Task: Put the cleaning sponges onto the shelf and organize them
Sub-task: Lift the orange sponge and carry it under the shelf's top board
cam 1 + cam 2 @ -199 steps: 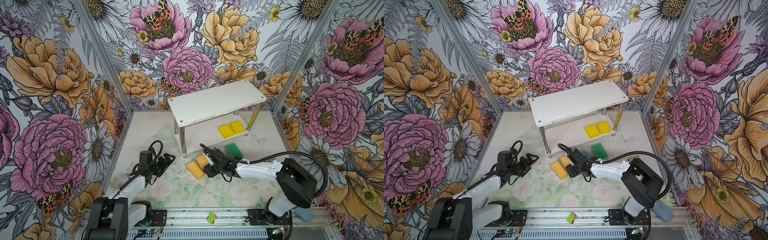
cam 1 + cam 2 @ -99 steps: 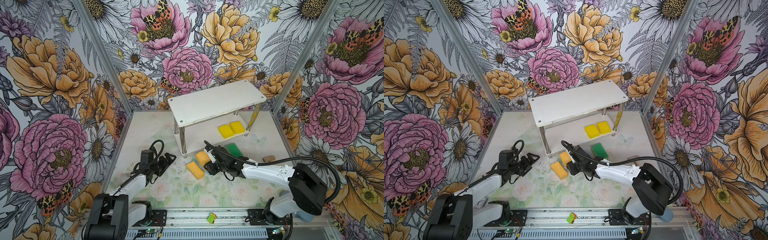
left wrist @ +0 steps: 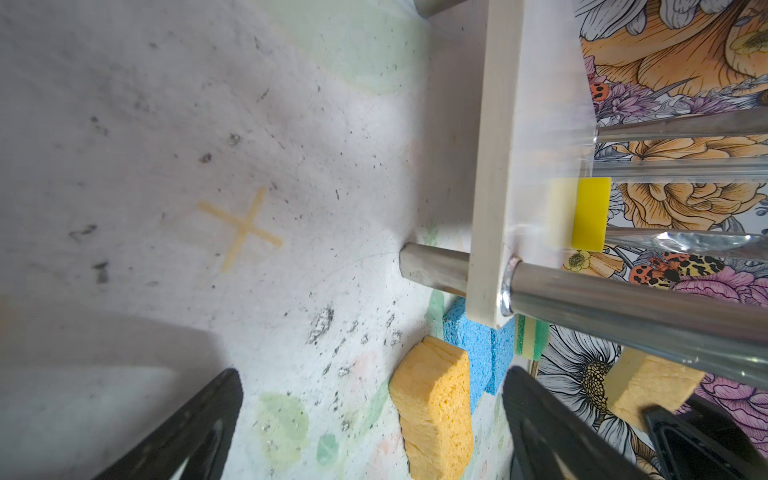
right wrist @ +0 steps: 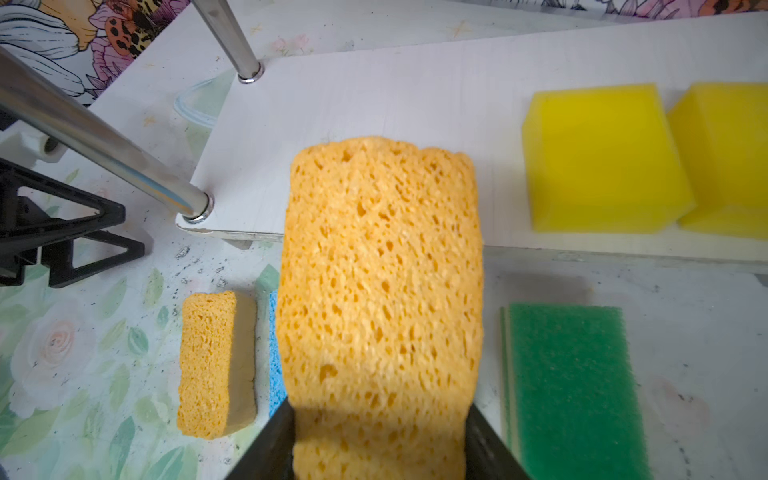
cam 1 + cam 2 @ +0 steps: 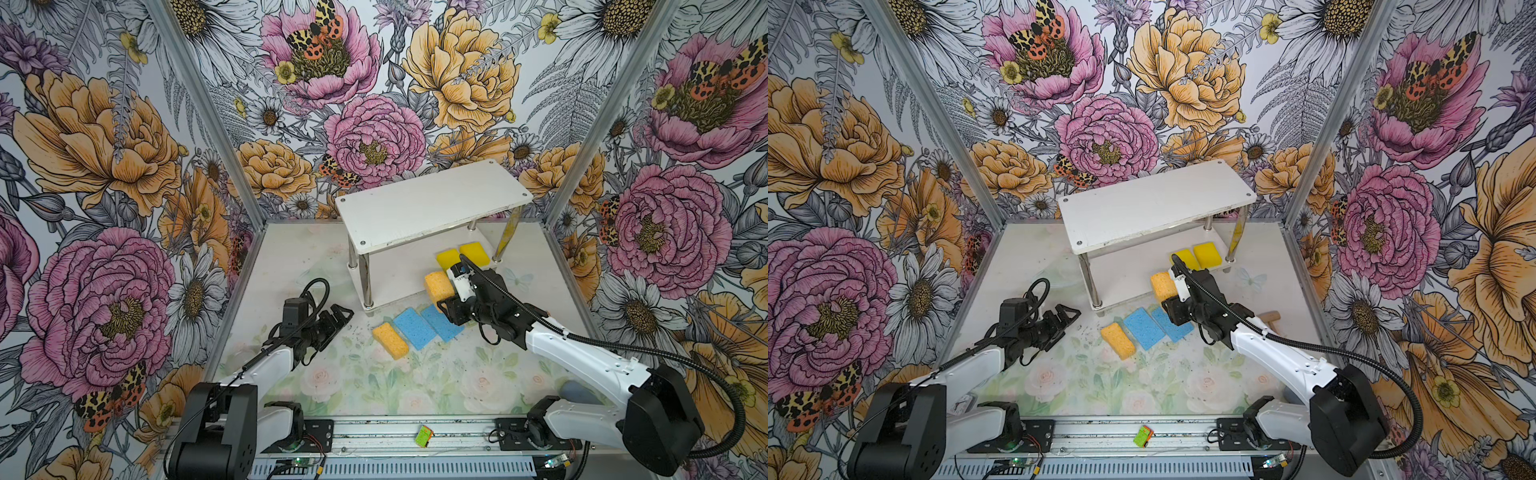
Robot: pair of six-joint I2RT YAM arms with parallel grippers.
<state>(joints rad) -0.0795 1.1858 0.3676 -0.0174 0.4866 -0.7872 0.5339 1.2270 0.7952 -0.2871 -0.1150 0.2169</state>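
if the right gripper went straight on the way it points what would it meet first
Probably the shelf's bare lower board, with the held orange sponge in the right gripper touching first; the yellow sponges lie to one side. Height over it is unclear.

Floral wallpaper with big pink and orange blooms covers the walls around the bench, whose pale rose-printed top is flecked with dark specks and bears a faded yellow cross. A small wooden mallet lies toward the right wall. A small green-and-orange item sits on the front metal rail.
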